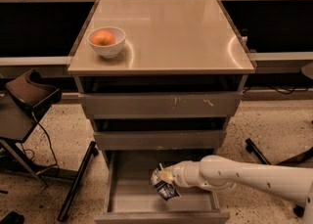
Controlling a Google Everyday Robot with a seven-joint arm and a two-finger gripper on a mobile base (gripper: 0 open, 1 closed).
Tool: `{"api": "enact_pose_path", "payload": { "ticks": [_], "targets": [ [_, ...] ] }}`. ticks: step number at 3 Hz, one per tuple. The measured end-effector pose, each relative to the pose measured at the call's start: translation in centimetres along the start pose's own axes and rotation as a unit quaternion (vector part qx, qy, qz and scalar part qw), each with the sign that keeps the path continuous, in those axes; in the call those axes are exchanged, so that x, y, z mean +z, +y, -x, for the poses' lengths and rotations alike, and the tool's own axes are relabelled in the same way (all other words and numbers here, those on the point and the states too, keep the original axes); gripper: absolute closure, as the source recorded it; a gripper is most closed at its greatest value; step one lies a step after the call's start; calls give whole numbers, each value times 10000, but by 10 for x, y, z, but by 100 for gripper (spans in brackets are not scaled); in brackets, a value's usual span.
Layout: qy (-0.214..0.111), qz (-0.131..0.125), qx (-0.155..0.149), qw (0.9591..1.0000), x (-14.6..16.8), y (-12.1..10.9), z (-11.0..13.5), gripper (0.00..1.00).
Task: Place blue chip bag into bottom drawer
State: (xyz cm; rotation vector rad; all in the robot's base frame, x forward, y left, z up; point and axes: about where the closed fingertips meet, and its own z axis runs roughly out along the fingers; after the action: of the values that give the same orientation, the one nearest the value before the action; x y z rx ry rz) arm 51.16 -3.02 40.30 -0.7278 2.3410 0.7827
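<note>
The bottom drawer of the grey metal cabinet is pulled out toward me, its tray open at the lower middle of the camera view. The blue chip bag, dark and crumpled with a white panel, is inside the drawer's opening toward its right half. My gripper reaches in from the right on a white arm and is right at the bag. Its pale fingers pinch the top edge of the bag.
A white bowl with an orange fruit stands on the cabinet top at the left. Two shallower drawers above are slightly open. A dark chair and stand stand at the left. A chair base is at the right.
</note>
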Motion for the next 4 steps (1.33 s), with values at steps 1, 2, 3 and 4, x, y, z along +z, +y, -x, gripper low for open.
{"api": "enact_pose_path", "payload": {
  "ticks": [1,2,3,4],
  "targets": [
    [-4,-54,249,9997,22,-38,-17,100],
    [109,-35,502,9987,39,-62,-40,100],
    [271,-11,794,9965,53,-80,-68,100],
    [423,19,1022,9939,63,-92,-92,100]
  ]
}}
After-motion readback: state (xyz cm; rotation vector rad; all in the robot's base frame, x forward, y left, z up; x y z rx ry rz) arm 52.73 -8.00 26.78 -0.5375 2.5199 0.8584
